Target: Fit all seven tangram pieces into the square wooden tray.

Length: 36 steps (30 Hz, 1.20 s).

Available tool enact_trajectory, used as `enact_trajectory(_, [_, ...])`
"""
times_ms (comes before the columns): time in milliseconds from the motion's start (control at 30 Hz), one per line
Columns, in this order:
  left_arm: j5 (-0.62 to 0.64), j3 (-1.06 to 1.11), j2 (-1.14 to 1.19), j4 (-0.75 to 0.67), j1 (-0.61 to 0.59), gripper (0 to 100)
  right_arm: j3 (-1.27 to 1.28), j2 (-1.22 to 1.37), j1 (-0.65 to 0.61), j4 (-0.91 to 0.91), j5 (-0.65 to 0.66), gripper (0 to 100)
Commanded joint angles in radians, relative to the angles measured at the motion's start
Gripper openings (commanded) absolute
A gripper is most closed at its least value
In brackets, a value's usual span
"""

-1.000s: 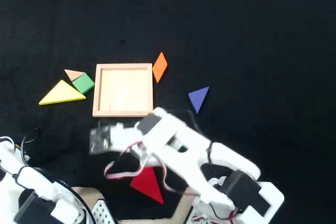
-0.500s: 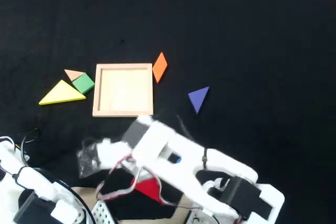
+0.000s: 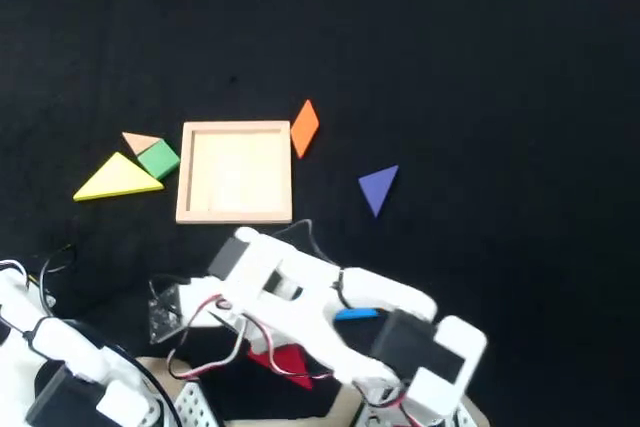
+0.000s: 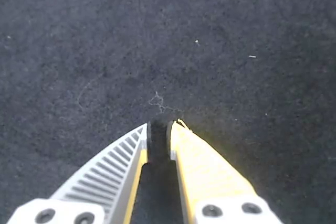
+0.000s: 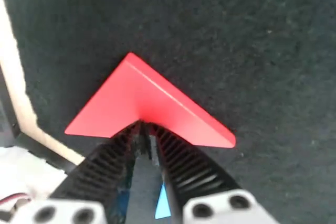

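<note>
Right gripper: black fingers pressed together with nothing held. The tips are at the middle of the long edge of the red triangle; I cannot tell whether they touch it.
Red triangle: flat on the worktop near its front edge, partly under the right arm and well apart from the tray.
Tray: square and wooden, lying flat left of the worktop's middle, its whole pale floor showing.
Orange piece: a parallelogram just beside the tray's far right corner.
Blue triangle: to the right of the tray, apart from it.
Green square: just beside the tray's left rim.
Yellow triangle: large, to the left of the green square and touching it.
Peach triangle: small, against the green square's far side.
Right arm: white, stretched across the worktop in front of the tray, its base at the near right edge.
Left gripper: one white and one yellow finger, tips slightly apart and holding nothing, above bare black cloth.
Left arm: folded at the near left corner.
Worktop: covered in black cloth.
</note>
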Motion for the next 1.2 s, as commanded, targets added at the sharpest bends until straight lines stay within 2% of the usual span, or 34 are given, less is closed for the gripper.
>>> enact_trajectory(0, [-0.009,-0.002,-0.015,0.005,0.004,9,-0.076,0.058,-0.009,-0.003,-0.009,1.1])
enact_trajectory(200, [-0.009,-0.002,-0.015,0.005,0.002,9,-0.156,0.058,0.028,0.063,-0.008,1.1])
enact_trajectory(567, [-0.009,-0.002,-0.015,0.005,0.002,9,-0.321,0.065,0.367,0.057,0.106,1.1])
enact_trajectory(700, [-0.009,-0.002,-0.015,0.005,0.002,9,-0.367,0.059,0.433,0.061,0.101,1.1])
enact_trajectory(800, [-0.008,-0.002,-0.015,0.005,0.002,9,-0.375,0.013,0.39,0.118,0.046,1.1])
enact_trajectory(933, [-0.006,-0.002,-0.015,0.005,0.002,9,-0.329,-0.125,0.203,0.227,0.041,1.1])
enact_trajectory(1033, [-0.006,-0.004,-0.017,0.005,-0.004,9,-0.249,-0.189,0.091,0.209,0.041,1.1])
enact_trajectory(1167, [-0.002,-0.01,-0.017,0.005,-0.054,9,-0.168,-0.18,0.005,0.152,0.014,1.1])
